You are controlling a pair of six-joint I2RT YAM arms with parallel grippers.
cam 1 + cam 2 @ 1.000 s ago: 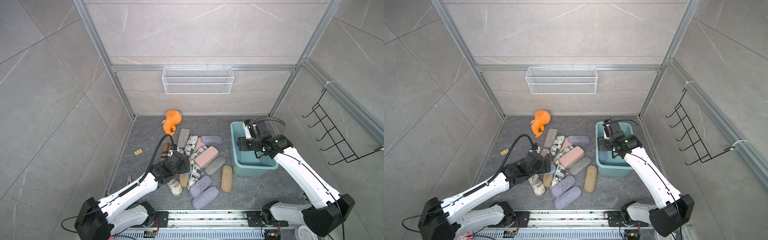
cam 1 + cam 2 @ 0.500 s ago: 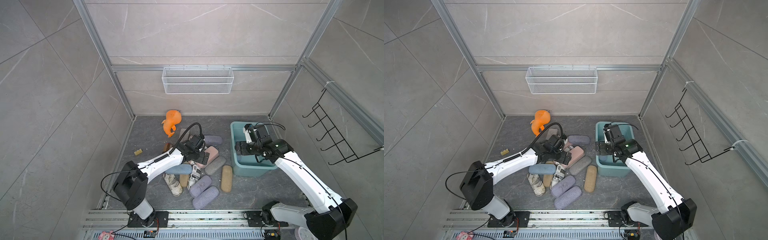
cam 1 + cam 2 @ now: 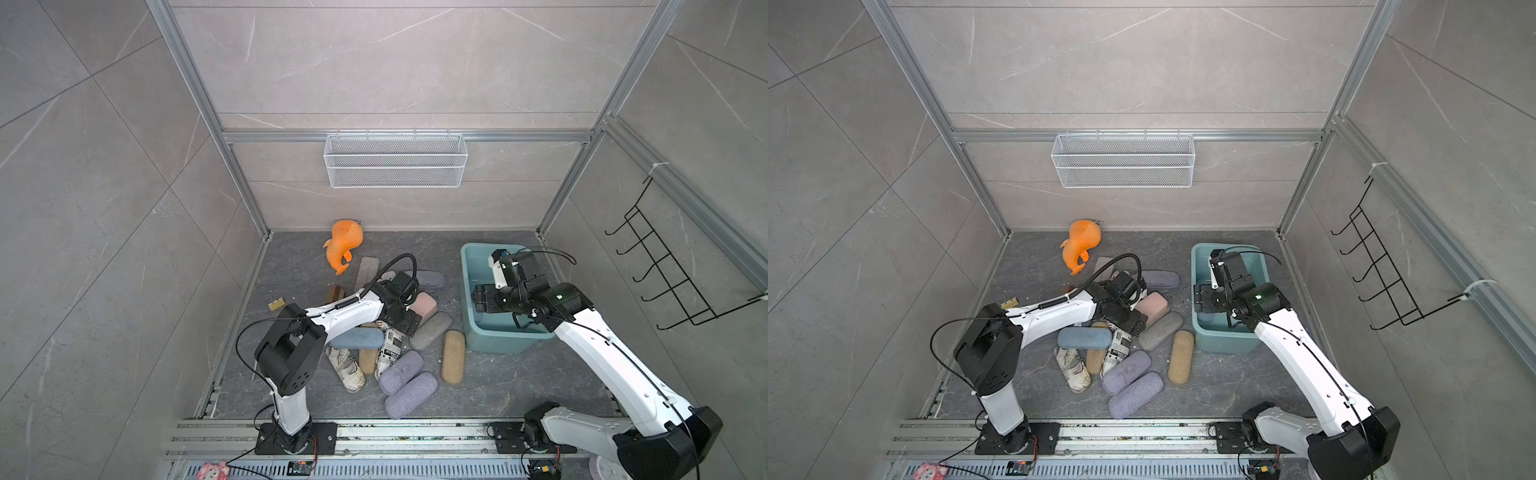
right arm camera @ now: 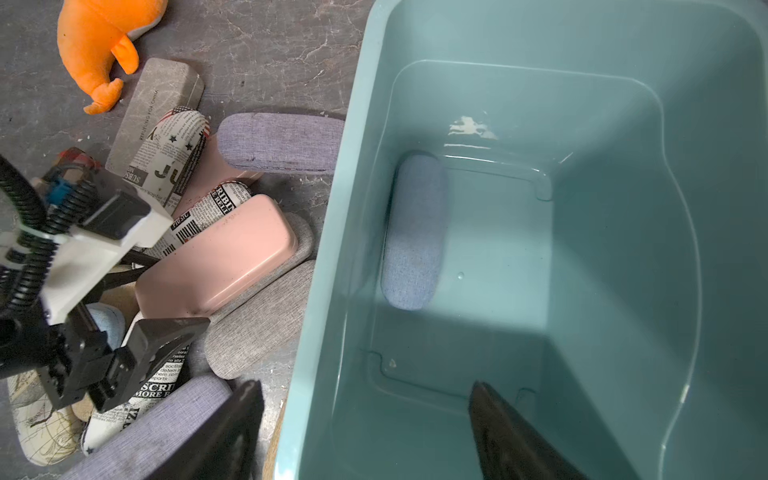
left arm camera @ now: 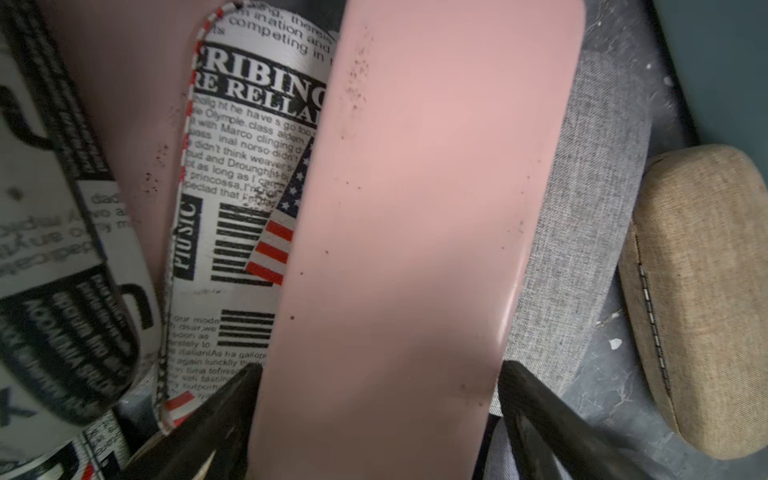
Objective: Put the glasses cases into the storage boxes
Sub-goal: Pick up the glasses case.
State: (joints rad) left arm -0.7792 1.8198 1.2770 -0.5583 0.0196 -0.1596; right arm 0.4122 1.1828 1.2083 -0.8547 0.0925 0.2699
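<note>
Grey floor (image 3: 519, 386): glossy pink case (image 5: 395, 228) (black specks), rounded corners.

Two arms on black base plates bolted to the front rail (image 3: 415, 432). Left arm (image 3: 345, 316): white shells, black joint housings, black corrugated cable (image 4: 25, 199) looping over the wrist. Right arm (image 3: 615, 361): same build, with a green indicator light (image 3: 1260, 296). Left end effector (image 5: 380, 370) and right end effector (image 4: 365, 386): black tapered fingers.
</note>
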